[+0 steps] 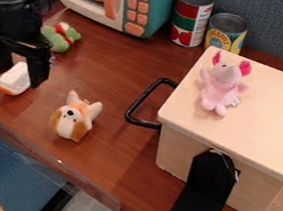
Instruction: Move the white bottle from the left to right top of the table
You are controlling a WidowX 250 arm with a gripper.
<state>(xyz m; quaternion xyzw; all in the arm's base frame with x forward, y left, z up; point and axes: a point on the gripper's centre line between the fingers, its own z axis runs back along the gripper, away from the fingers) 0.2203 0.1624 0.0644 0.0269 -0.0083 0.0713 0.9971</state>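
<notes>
The black hand (pixel 20 70) is over the left side of the brown bench (pixel 105 160). The white bottle (pixel 16 77) is right down at the hand, at the left of the bench too. It is tipped over a bit, with its orange end pointing down and to the left. I cannot tell if the hand is gripping the bottle or is just around it.

A little brown and white toy dog (pixel 73 119) is near the bottle, to the right and a bit closer to the front. Behind the hand, a bit to the right, is a green toy (pixel 61 38) with some red on it.

At the back is a blue-green and white toy microwave (pixel 157 3) with orange buttons and an orange handle. Just beside it is a tall can (pixel 190 18) with red and green on it, and next to that is a shorter can (pixel 225 32) — that one has yellow on it.

A big pale box (pixel 272 108) is on the right side. A pink toy (pixel 222 87) with big ears is on top of it, near the back left corner. A black loop handle (pixel 133 107) sticks out at the left of the box — and a flat black thing (pixel 206 191) is at the front of it.
</notes>
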